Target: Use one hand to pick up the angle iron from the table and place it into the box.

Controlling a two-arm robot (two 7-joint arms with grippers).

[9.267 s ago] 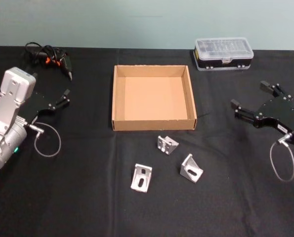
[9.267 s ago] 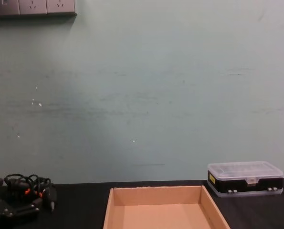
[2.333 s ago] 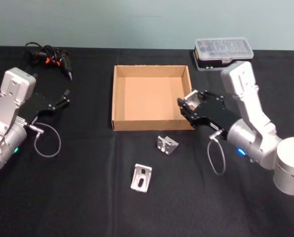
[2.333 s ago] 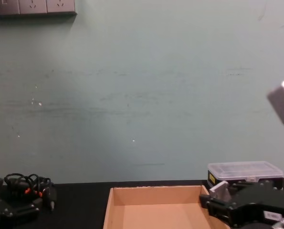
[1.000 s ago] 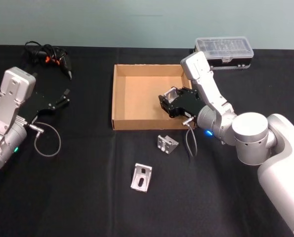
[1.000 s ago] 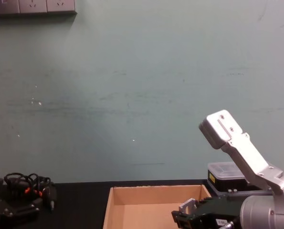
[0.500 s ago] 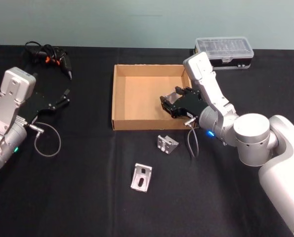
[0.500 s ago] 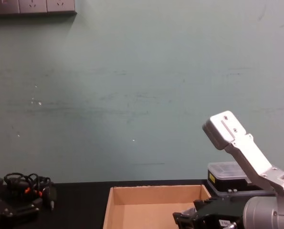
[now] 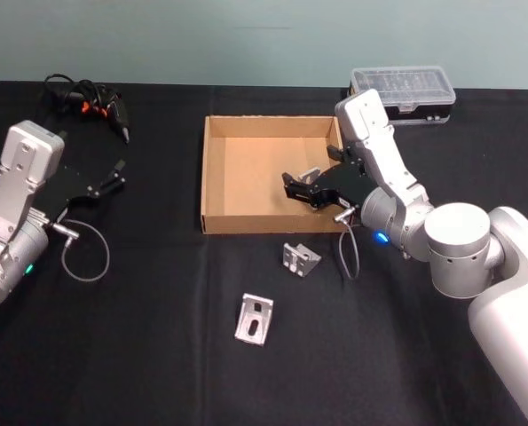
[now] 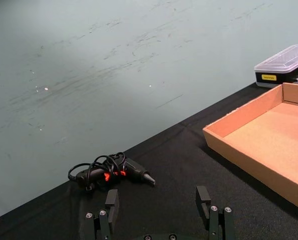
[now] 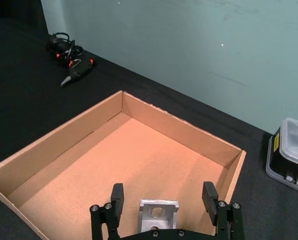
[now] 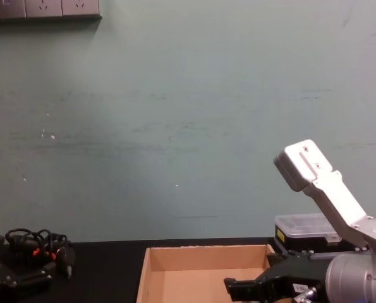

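A yellow label [image 10: 268, 77] is carried by the organiser case [image 10: 284, 62]; its writing cannot be read. In the right wrist view, the jaws of the right gripper [image 11: 163, 194] are seen spread wide and empty, with the angle iron [image 11: 159, 212] lying between them inside the box [image 9: 272, 223]. The left gripper [image 10: 158, 200], jaws apart and empty, is parked at the left of the bench [image 9: 157, 311].

angle iron [image 11: 159, 212] in box [image 9: 246, 223], right side | second iron [image 9: 301, 259], third iron [image 9: 256, 319] before box | case [image 9: 402, 92] behind-right

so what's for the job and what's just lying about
Job: tan cardboard box; silver metal angle iron inside it; two more angle irons on black table; right hand.
Lying about: clear-lidded black plastic case; black-and-orange corded tool; parked left hand.
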